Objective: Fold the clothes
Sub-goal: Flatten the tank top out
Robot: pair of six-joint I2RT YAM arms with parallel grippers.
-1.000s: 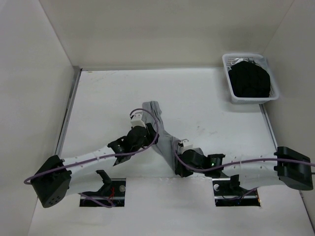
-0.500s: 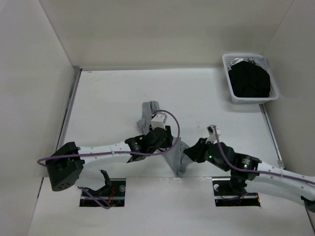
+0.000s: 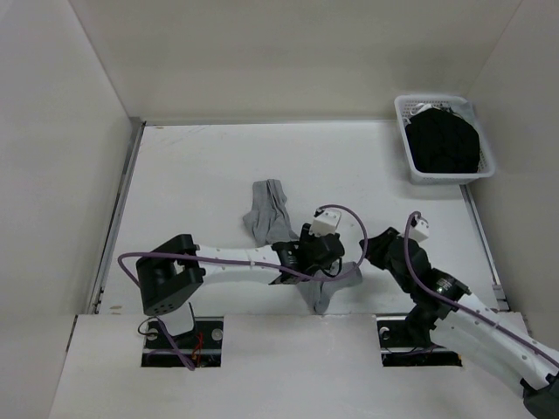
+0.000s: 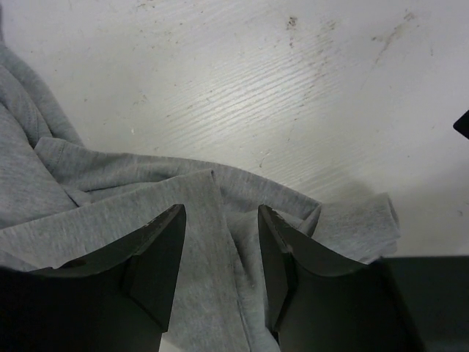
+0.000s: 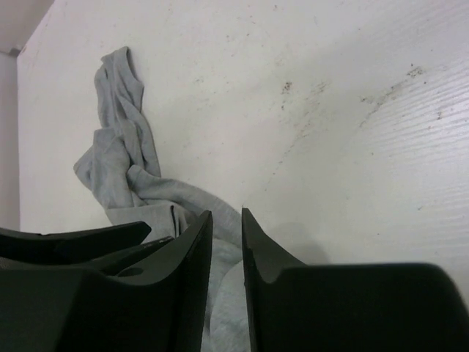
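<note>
Both are spread, gripping nothing: my left hand (image 4: 220, 214) hangs over the near end of the top (image 3: 264, 214), which stretches away far-left, my right hand (image 5: 226, 214) just beside it.

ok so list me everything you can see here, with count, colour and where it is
grey top: one, light heather grey, crumpled in a long strip on the table, middle to near edge
basket: one, white plastic lattice, far right corner of the table
black garments: count unclear, black, piled inside the basket
table: one, white with small scuffs, under everything
walls: three, off-white, left, back and right of the table
left arm: one, white and black, stretched across to the near end of the grey top
right arm: one, white and black, near right
left gripper: one, black, jaws apart over the grey top
right gripper: one, black, narrow gap, nothing between, beside the grey top
</note>
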